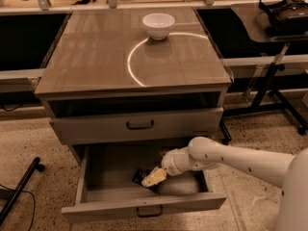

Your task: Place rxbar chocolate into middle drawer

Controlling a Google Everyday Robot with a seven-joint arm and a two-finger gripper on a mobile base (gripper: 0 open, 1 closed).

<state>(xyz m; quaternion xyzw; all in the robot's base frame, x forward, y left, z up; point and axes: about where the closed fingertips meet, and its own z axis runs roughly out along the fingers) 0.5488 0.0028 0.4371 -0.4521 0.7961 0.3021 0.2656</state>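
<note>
The middle drawer (101, 207) is pulled out at the bottom of the cabinet. A small dark rxbar chocolate (140, 176) sits low inside it, near the drawer's middle. My gripper (151, 179), pale and cream-coloured, reaches into the drawer from the right and sits right against the bar's right end. My white arm (231, 159) crosses above the drawer's right side. Part of the bar is hidden under the gripper.
The drawer front (139, 125) above is closed, with an open slot over it. A white bowl (159, 25) stands at the back of the cabinet top (96, 57). A black stand leg (19, 189) lies at the left. A side table (279, 20) with a headset stands at the right.
</note>
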